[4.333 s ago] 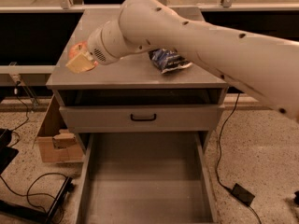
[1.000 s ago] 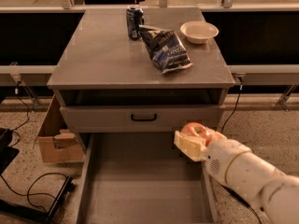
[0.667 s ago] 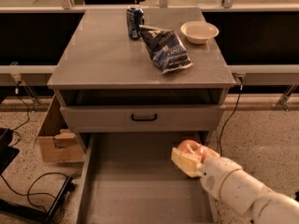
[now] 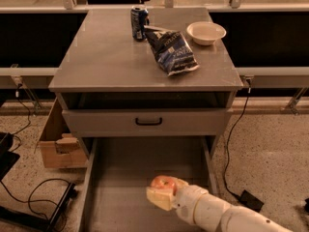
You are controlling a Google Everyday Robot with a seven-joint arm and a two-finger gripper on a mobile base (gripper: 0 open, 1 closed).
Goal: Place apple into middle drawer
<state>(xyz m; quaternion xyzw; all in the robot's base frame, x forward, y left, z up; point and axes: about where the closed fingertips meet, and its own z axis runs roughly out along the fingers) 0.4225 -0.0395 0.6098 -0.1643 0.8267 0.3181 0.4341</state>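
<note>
The gripper point(image 4: 162, 193) hangs low over the drawer point(image 4: 125, 173), right of its middle; its fingers point(image 4: 158, 199) are closed around the apple point(image 4: 164, 182).

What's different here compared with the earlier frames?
The gripper, carrying the apple, went from above the cabinet top down over the open middle drawer, then drifted left and nearer the camera. It holds the apple throughout. The can, chip bag and bowl stayed put.
</note>
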